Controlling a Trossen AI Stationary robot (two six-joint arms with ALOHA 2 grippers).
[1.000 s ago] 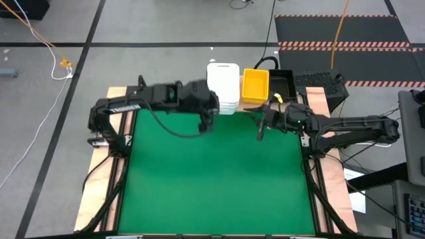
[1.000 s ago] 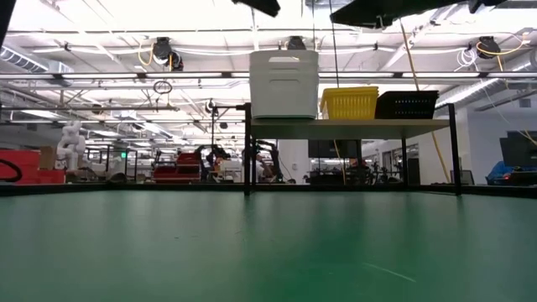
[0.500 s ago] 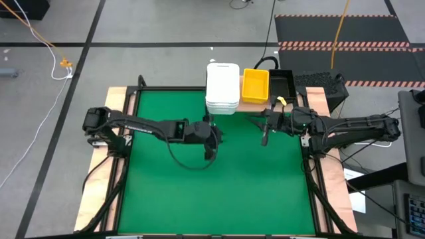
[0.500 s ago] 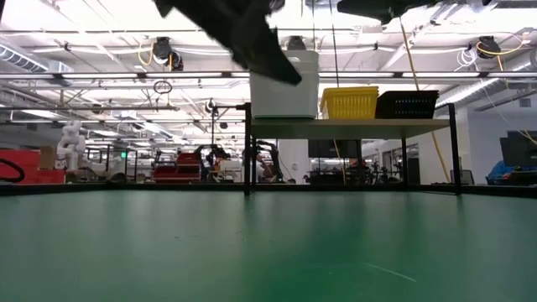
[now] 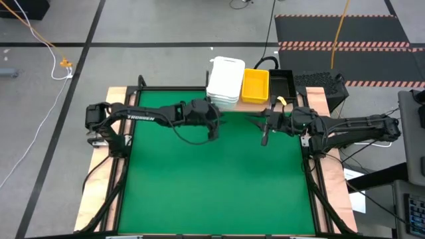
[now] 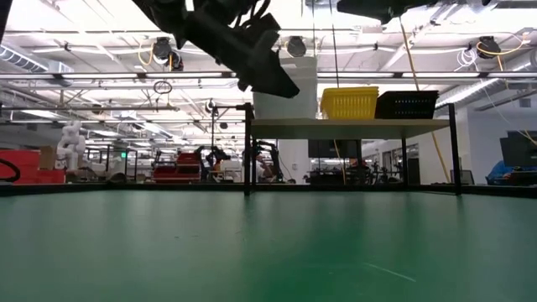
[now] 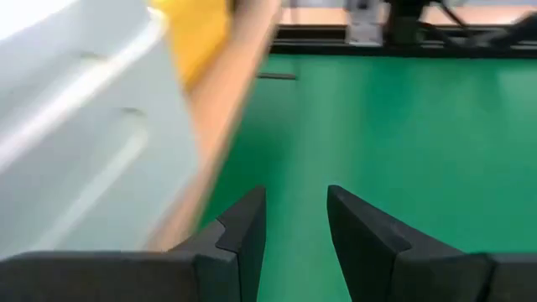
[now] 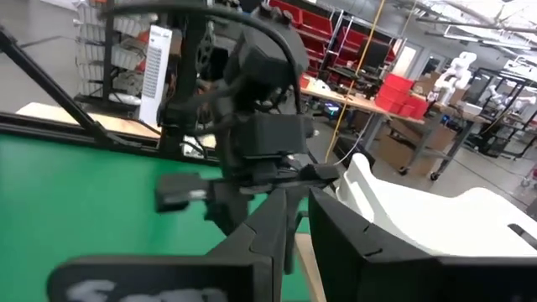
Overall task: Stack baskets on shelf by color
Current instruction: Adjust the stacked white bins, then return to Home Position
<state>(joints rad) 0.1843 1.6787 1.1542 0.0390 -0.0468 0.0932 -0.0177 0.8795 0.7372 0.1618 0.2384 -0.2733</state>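
White baskets [image 5: 224,81], yellow baskets [image 5: 255,85] and black baskets [image 5: 281,82] stood side by side on the shelf [image 6: 348,127] at the far edge of the green tabletop [image 5: 219,172], sorting apparently complete. Each pile's long axis ran front-to-back, the white one slightly skewed. Left gripper [image 5: 213,127] hovered beside the white pile, fingers [image 7: 243,226] spread, empty; right gripper [image 5: 264,136] hovered near the shelf, fingers slightly parted, empty.

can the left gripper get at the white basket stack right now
Probably yes: the left gripper hangs just in front of the white baskets on the shelf, fingers apart and empty, with nothing between them.
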